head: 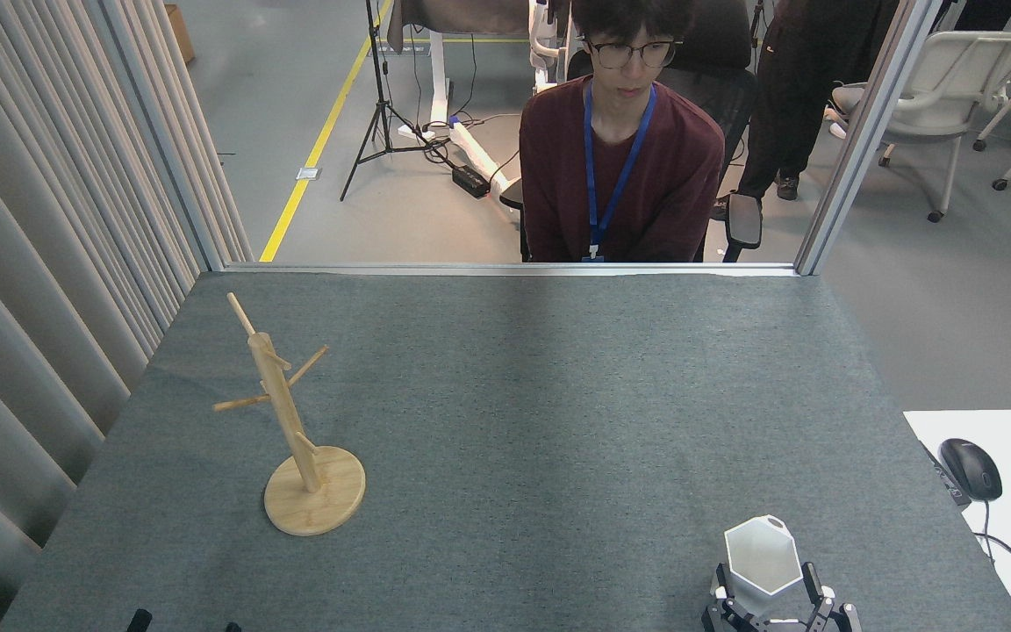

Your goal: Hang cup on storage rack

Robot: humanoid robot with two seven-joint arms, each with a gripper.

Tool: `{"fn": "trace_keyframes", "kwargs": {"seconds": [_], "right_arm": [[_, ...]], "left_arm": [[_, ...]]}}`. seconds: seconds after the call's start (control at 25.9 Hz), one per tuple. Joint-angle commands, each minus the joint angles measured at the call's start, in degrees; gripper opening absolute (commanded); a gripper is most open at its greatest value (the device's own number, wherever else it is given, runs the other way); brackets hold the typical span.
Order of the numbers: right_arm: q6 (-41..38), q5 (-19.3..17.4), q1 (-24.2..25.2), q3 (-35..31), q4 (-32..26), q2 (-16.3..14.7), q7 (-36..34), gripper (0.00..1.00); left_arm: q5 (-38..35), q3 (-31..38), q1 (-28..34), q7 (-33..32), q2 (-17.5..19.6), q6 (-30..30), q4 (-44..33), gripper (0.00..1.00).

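Down at the near right corner of the table, the right gripper (pixel 766 586) stands with its two dark fingers (pixel 811 581) spread, one on each side of the cup (pixel 762 555). The fingers flank the lower body of the cup; whether their pads already touch its walls I cannot tell from this angle, and nothing shows them pressed in on it. The cup stands upright on the grey table (pixel 523 421), its hexagonal mouth facing up, so its long axis runs vertically, straight up between the fingers. Its hanging tab is visible at the far rim of the mouth.

The left gripper (pixel 181 625) shows only as two dark tips at the bottom edge, apart from one another, so I read it as spread and empty, though little of it is in view.

The storage rack (pixel 295 421) stands well apart from the cup, far to the left and somewhat farther from me, nearer the left arm than the right. Its post leans in the view, with thin pegs angled upward.

So the coming move, as I judge it, turns on this: the right arm is on the cup, but the pegs lie across the table to the left.

A person (pixel 624 167) sits beyond the far edge.
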Motion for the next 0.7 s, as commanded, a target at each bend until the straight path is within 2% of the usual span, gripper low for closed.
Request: {"fn": "trace_keyframes", "kwargs": {"seconds": [0.0, 0.04, 0.12, 0.23, 0.31, 0.43, 0.5, 0.58, 0.66], "right_arm": [[0.1, 0.5, -0.7, 0.1, 0.7, 0.0, 0.0, 0.79], [0.1, 0.5, -0.7, 0.1, 0.7, 0.0, -0.1, 0.62], [0.1, 0.4, -0.3, 0.1, 0.7, 0.1, -0.4, 0.56], [-0.1, 0.0, 0.2, 0.0, -0.8, 0.5, -1.1, 0.55], [-0.3, -0.1, 0.5, 0.0, -4.0, 0.5, -1.8, 0.55], [-0.4, 0.2, 0.4, 1.0, -8.3, 1.1, -1.7, 0.55], [-0.1, 0.6, -0.3, 3.8, -9.6, 2.9, -1.3, 0.55], [0.3, 2.4, -2.3, 7.8, -9.6, 5.8, -1.2, 0.55], [0.9, 6.5, -3.8, 9.7, -9.4, 7.9, -1.1, 0.56]], "left_arm": [[0.0, 0.1, 0.0, 0.0, 0.1, 0.0, -0.1, 1.00], [0.0, 0.1, 0.0, 0.0, 0.2, -0.1, -0.2, 1.00], [0.0, 0.1, 0.1, 0.0, 0.3, -0.1, -0.3, 1.00], [-0.4, -0.7, 0.1, 0.3, 0.2, -0.2, -1.2, 1.00], [-0.9, -2.5, 0.1, 0.4, -0.2, -0.1, -2.3, 1.00], [-3.2, -12.1, -1.5, 0.4, -0.8, -0.1, -2.5, 1.00], [-8.1, -16.7, -3.8, 0.4, -2.3, -0.1, -1.9, 1.00], [-11.5, -21.6, -5.4, 0.2, -3.1, 0.2, -1.1, 1.00], [-12.3, -25.2, -6.7, -0.3, -3.8, 1.8, -1.4, 1.00]]}}
